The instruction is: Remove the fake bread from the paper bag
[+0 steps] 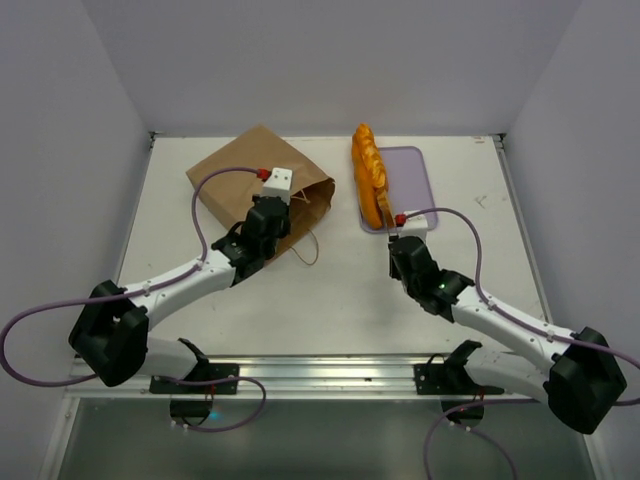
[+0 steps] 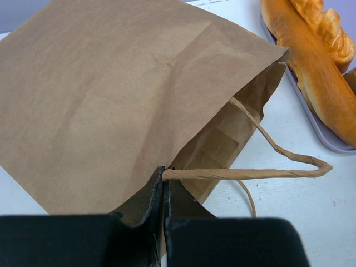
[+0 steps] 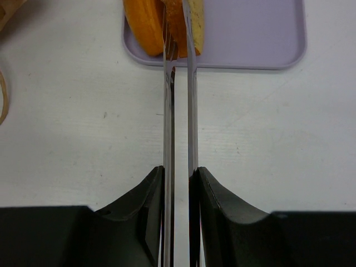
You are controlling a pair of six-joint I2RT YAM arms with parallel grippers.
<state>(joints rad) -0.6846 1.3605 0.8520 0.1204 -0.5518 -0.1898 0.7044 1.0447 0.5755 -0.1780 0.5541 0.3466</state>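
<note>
The left gripper pinches the paper bag at its mouth, while the right gripper squeezes metal tongs clamping fake bread on the lavender tray.

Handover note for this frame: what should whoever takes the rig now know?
Left gripper: jaws shut on the bag at its mouth edge, by a handle.
Right gripper: jaws shut on the tongs, with the tips on either side of a piece of bread at the tray.
Done: bread lies on the tray's left side, and none shows in the visible part of the bag's mouth.
Left: let go of this piece, then check deeper in the bag, which is hidden.
</note>
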